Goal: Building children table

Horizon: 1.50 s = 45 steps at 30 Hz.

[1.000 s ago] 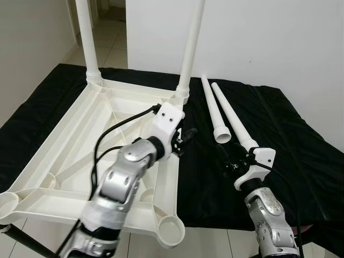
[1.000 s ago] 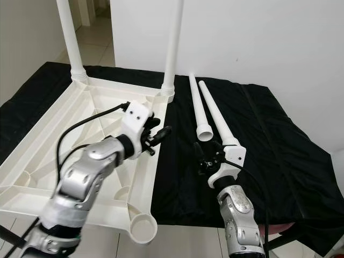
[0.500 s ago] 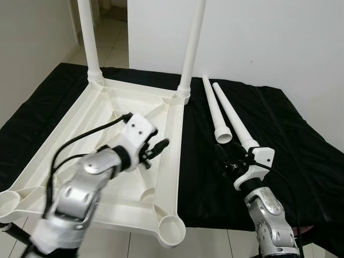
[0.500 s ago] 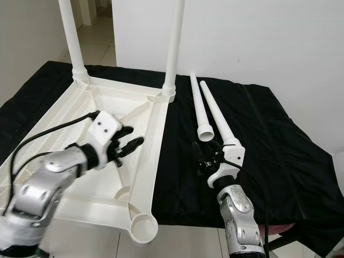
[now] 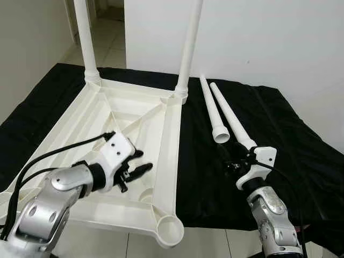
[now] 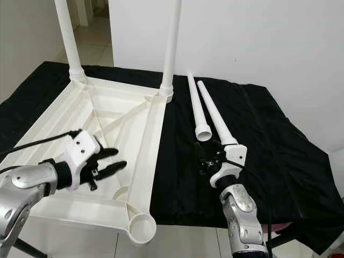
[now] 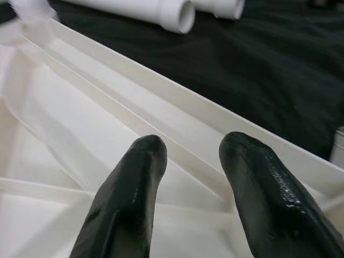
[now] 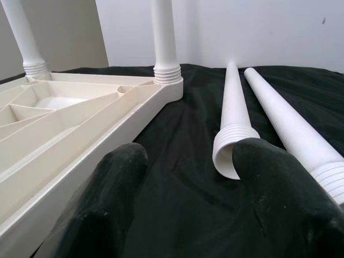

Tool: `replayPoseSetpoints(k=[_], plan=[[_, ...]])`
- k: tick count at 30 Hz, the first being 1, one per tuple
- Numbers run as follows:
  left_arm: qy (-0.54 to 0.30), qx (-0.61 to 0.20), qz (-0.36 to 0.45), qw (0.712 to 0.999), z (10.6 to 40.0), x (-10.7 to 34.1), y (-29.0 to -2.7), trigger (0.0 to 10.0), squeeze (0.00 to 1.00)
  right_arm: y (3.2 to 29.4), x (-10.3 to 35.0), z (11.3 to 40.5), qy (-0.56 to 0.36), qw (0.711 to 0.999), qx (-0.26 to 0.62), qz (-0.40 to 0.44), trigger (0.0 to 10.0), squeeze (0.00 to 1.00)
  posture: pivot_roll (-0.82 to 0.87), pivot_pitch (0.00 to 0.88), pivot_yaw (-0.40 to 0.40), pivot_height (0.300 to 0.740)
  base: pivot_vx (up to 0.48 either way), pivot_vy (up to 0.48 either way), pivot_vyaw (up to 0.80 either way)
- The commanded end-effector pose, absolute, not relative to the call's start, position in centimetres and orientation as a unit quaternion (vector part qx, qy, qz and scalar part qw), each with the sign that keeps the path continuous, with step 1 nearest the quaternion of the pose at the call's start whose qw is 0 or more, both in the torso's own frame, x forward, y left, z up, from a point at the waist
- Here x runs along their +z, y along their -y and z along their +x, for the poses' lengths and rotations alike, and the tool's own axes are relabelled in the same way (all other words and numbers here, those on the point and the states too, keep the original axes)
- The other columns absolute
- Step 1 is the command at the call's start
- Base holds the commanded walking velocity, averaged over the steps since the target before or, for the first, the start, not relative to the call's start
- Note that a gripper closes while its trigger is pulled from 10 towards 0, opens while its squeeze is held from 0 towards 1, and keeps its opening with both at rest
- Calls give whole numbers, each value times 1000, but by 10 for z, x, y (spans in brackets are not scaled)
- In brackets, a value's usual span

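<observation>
Swung back and down since a second ago: left gripper [image 5: 141,161], then up near the tabletop's right rail, now low over the near inner panel of the upturned white tabletop [image 5: 70,134]. Fingers spread, nothing between them; in the left wrist view the two black fingertips [image 7: 144,156] hang apart above the ribbed underside. Black cable looped from that wrist out over the near left edge.

Nearest, at the tabletop's front right corner: an open round leg socket [image 5: 170,232], unfilled. Another open socket at the front left corner [image 5: 4,200].

To the right, over the black cloth [image 5: 301,140]: right gripper [image 5: 228,158], barely shifted, hovering just short of the threaded ends of the loose legs. Fingers parted and gripping nothing; in the right wrist view the gap between them is aimed at the cloth beside the hollow end of the shorter leg.

Beyond it, lying side by side on the cloth, close together: two loose legs [image 5: 215,113], wide ends toward the robot, narrow ends pointing away.

Farthest: two fitted legs standing upright at the tabletop's far corners, left one [image 5: 83,37] and right one [image 5: 189,48], running up out of frame. White wall behind, tiled floor at far left.
</observation>
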<state>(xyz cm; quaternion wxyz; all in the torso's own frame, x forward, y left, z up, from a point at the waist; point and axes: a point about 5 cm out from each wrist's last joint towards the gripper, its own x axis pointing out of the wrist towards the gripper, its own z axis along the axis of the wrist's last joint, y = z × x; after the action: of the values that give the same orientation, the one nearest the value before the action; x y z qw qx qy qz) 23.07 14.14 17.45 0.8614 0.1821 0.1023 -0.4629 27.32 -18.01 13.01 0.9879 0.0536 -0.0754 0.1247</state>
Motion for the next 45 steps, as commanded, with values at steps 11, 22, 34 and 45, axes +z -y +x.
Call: replayPoseSetpoints(k=[11,22,34,45], plan=[[-162,-535,186,808,207,160,-145,10000,0,187,130,275,74,989,122,48,10000,0,9,0,-120,740,0,0,0],[-202,-509,231,804,209,148,-161,10000,0,187,131,275,76,988,123,47,10000,0,10,0,-116,740,0,0,0],[-221,-494,280,793,215,139,-166,10000,0,187,131,277,78,989,121,46,10000,0,12,0,-110,740,0,0,0],[-220,-475,295,799,220,123,-149,3843,0,184,131,279,79,988,125,47,10000,0,14,0,-107,740,0,0,0]])
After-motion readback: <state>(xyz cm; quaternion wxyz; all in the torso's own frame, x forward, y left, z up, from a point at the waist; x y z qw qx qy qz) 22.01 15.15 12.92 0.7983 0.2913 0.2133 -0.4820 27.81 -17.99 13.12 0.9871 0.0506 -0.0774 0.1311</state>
